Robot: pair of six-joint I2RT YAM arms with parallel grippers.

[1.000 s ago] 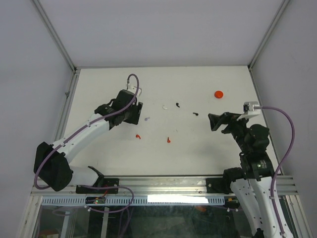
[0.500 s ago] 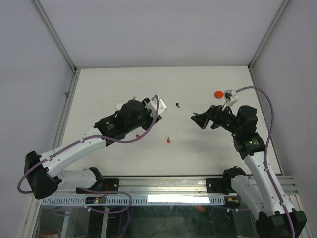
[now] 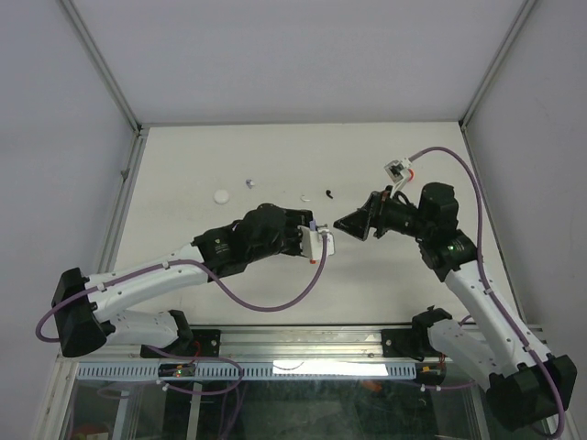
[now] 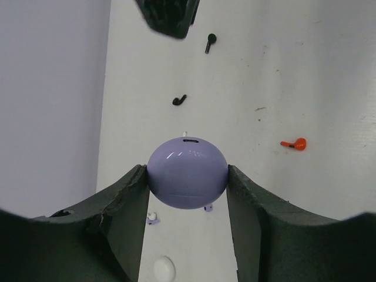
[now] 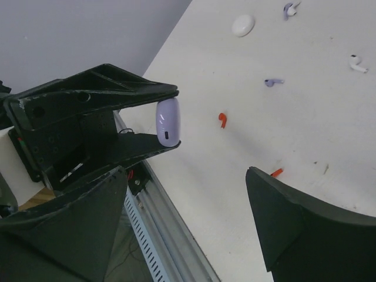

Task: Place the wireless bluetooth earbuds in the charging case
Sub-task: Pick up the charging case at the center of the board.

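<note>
Wireless bluetooth earbuds (image 4: 179, 100) are shown lying loose on the white table (image 3: 275, 156), none of them seated in a case. A lilac charging case (image 5: 168, 121) is clamped between the fingers of the left gripper (image 4: 187, 169) and held up above the table, apart from every bud. Its lid appears to be shut. The right gripper (image 5: 185, 173) is pointed at the case from close by, its jaws spread wide and nothing held between them. Two lilac buds (image 5: 270, 82), two white buds (image 5: 355, 61), two black ones and red buds (image 5: 222, 119) are left scattered on the surface, with a white case (image 5: 242, 24) near the far side. The task is judged to be at an early stage: the case has yet to be opened, and every bud remains to be picked up and inserted.
</note>
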